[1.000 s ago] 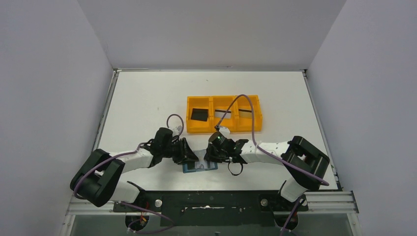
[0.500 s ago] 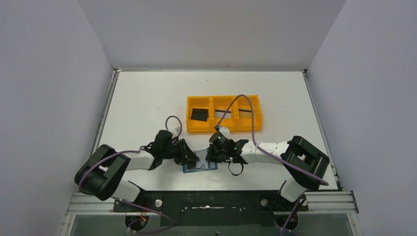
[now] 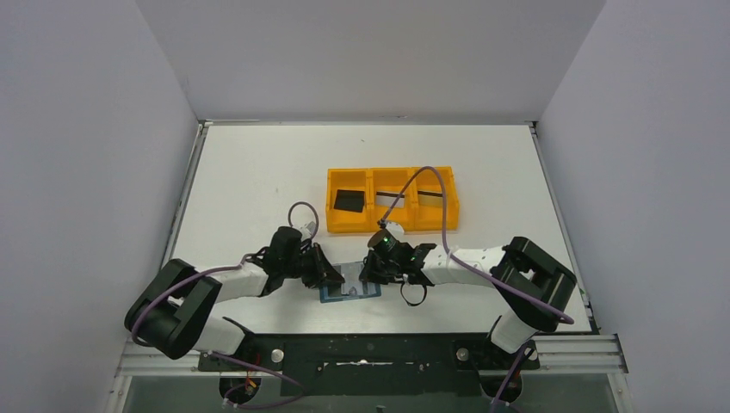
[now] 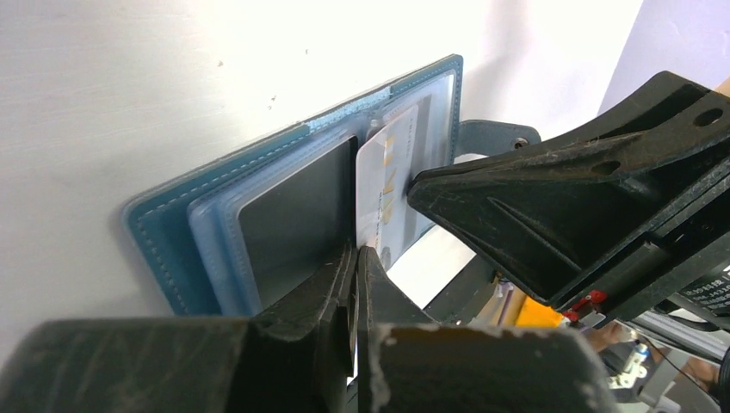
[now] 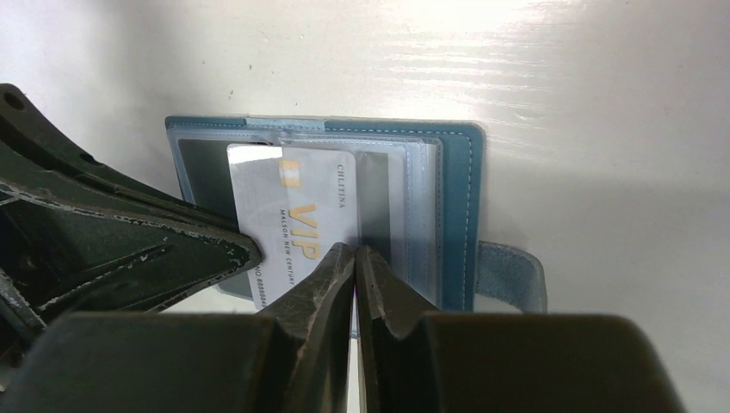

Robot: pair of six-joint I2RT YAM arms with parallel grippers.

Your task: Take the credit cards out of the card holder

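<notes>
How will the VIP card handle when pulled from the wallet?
VIP card looks flat and straight-edged, so probably stiff, flexing only slightly. Its glossy face against the clear sleeve suggests it slides easily but may slip from a pinch. Thin and smaller than the card holder, likely very light.

left arm [image 3: 232, 280]: white tube links, black joint housings, bulky black base block | right arm [image 3: 469, 258]: same white-and-black build, tiny green light [image 3: 381, 243] near wrist | cables [image 3: 423, 169]: purple, one looping along each arm | left gripper [image 4: 355, 251], right gripper [image 5: 355, 251]: matte black wedge fingers, edges scuffed pale grey, round screw hole [image 4: 708, 116]
</notes>
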